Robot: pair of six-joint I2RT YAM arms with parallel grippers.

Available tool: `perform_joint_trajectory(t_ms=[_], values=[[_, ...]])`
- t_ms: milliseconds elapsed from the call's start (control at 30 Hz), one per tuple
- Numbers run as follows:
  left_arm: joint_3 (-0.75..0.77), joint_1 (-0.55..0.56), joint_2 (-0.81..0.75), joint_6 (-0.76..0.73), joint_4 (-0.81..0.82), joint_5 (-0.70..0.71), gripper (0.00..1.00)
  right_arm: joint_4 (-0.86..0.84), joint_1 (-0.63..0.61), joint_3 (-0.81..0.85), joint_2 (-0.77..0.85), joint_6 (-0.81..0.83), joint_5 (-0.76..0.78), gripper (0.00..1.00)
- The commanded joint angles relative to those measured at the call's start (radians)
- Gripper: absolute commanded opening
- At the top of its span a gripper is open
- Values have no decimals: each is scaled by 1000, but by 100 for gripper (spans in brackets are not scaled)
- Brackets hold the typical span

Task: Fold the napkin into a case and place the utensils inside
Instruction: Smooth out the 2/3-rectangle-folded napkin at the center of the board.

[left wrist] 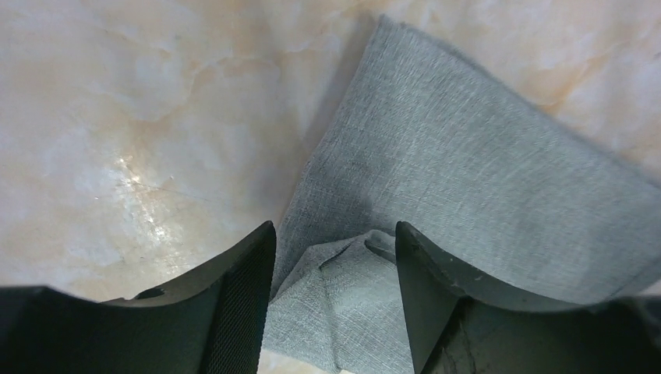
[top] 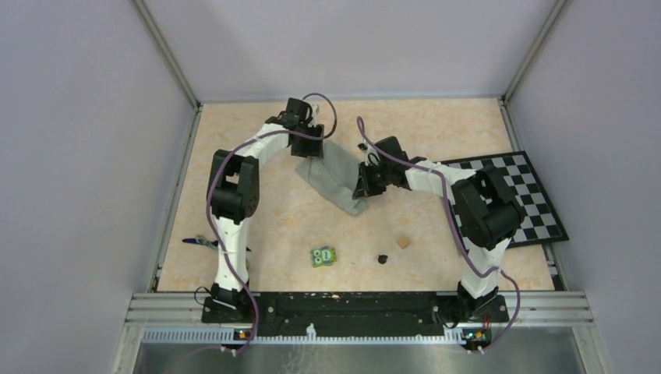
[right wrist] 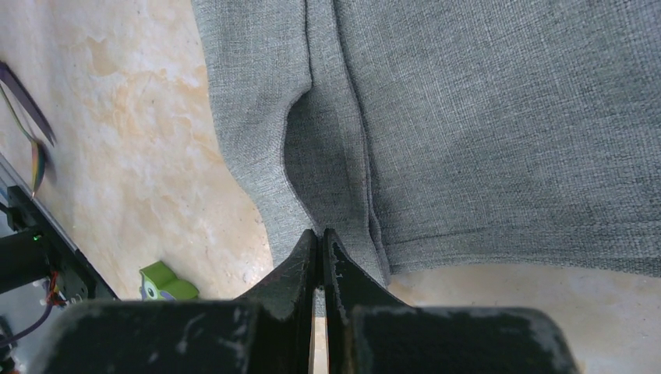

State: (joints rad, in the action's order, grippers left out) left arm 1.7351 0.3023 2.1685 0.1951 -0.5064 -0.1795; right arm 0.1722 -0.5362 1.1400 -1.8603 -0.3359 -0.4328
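Between the left jaws, which stand apart, a bunched fold of the grey napkin (left wrist: pixel 468 179) rises from the table (top: pixel 273 226). In the left wrist view the cloth sits in the gap without being pressed from either side. Beyond these jaws the napkin spreads out in a broad flat sheet, with bare table off to their left. The right jaws are closed tight together, and their tips meet at the hemmed edge of the napkin (right wrist: pixel 483 117). The pictures do not show whether a bit of the hem is caught between them. Just ahead of the right jaws a long crease runs away along the cloth, with a small pocket of fold opening beside it. Seen from above, the napkin (top: pixel 337 181) lies stretched between the two pairs of jaws as a narrow crumpled band, the left pair at its far end and the right pair at its side nearer the arm bases. The utensils (top: pixel 199 241) lie well apart from both pairs, on the table near the left arm's base; they are too small to tell apart. A green owl block (top: pixel 323 256), a tan cube (top: pixel 403 242) and a small dark object (top: pixel 383 258) sit on the near side of the right jaws. A checkerboard mat (top: pixel 522 195) lies to the right of the right jaws, under that arm.
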Motion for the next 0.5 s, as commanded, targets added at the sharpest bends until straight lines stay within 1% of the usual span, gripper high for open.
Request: perform_joint_trajectory(t_ms=[0, 100, 200, 300, 400, 467], values=[[57, 12, 26, -61, -53, 69, 62, -34, 3, 19, -7, 2, -18, 0], [49, 17, 35, -57, -47, 49, 55, -37, 5, 18, -7, 3, -20, 0], [35, 18, 32, -50, -40, 50, 44, -40, 6, 21, -9, 1, -21, 0], [20, 18, 13, -37, -28, 84, 31, -37, 7, 23, -11, 4, -16, 0], [6, 18, -20, -21, -2, 115, 25, -22, 7, 30, -9, 15, -1, 0], [8, 17, -34, -12, 6, 127, 18, -16, 7, 32, -10, 20, 3, 0]])
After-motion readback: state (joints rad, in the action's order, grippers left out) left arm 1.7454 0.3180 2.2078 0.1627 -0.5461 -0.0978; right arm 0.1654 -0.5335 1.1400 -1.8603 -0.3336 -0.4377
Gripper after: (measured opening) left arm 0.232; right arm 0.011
